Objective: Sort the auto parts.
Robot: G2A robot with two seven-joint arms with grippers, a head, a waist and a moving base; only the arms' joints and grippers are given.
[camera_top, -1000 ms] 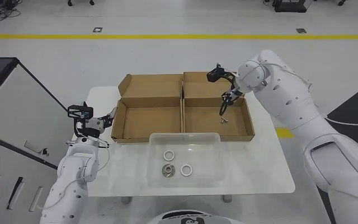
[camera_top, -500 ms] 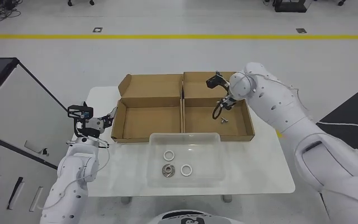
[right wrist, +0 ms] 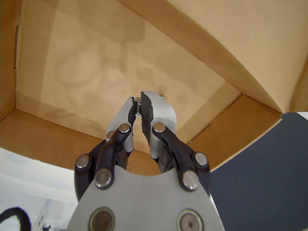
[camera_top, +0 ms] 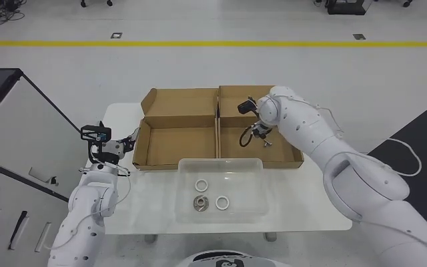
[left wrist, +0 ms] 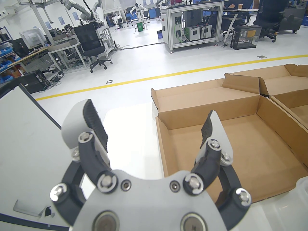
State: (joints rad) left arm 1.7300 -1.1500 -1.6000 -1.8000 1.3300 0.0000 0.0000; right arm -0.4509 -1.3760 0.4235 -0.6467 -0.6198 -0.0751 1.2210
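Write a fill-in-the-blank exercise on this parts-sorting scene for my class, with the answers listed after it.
1. The right claw is shut on a small threaded ____.
2. The bin holds one metal part and two white ____.
3. The left claw, beside the left box, holds nothing and stands ____.

Missing words: screw; rings; open.
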